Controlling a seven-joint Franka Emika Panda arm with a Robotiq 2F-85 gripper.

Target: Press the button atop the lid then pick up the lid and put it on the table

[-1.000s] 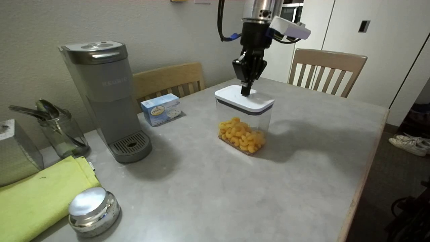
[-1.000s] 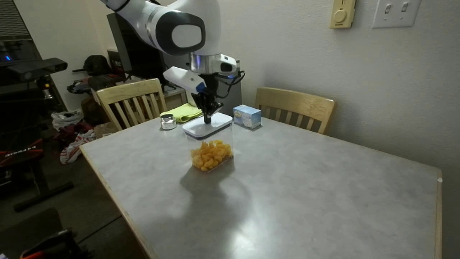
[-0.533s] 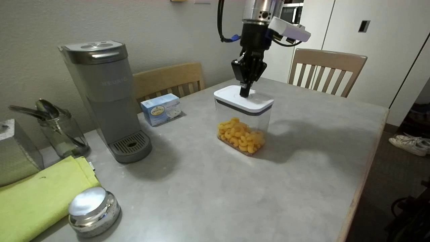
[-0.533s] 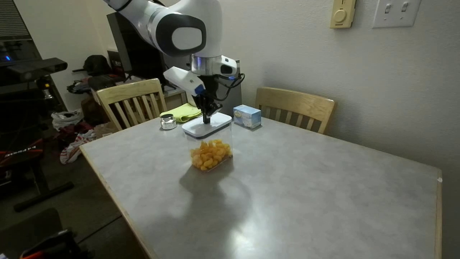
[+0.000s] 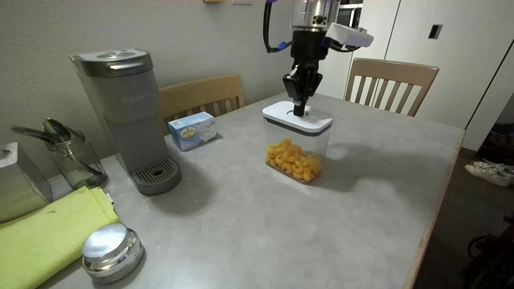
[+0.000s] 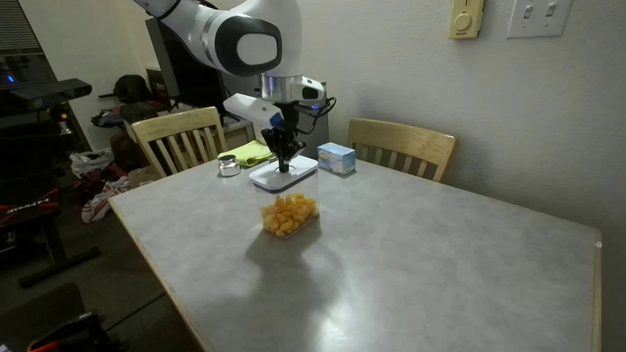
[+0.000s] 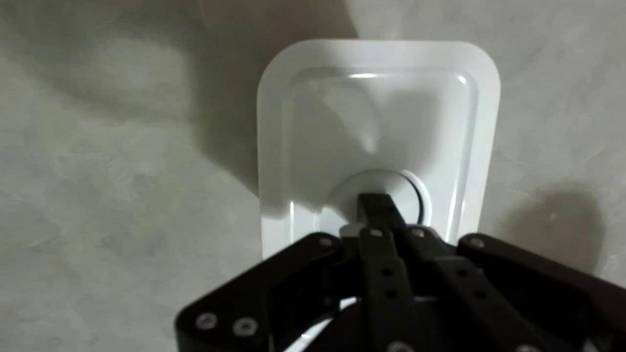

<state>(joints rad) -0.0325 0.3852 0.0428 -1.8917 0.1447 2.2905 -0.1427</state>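
The white lid (image 5: 277, 111) sits on a clear container (image 5: 277, 134) holding orange curled pieces, standing upright on the grey table (image 5: 249, 228). The lid also shows in an exterior view (image 6: 303, 167) and in the wrist view (image 7: 318, 127). The button (image 7: 407, 203) is a round white disc in the lid's middle; a dark gap shows along its right edge in the wrist view. My gripper (image 7: 375, 203) is shut with nothing between its fingers. Its tips (image 5: 298, 113) rest on the button, also in an exterior view (image 6: 283, 168), and hide part of it.
A grey coffee maker (image 5: 132, 116), a blue tea box (image 5: 192, 130), a jar of cutlery (image 5: 76, 160), a yellow cloth (image 5: 56, 233) and a round metal tin (image 5: 112, 253) stand on the table. Wooden chairs (image 6: 401, 142) stand at its edges.
My gripper and the container have shifted slightly together, rightward in an exterior view. A curved edge now shows around the button by the fingertips. The gripper stays shut.
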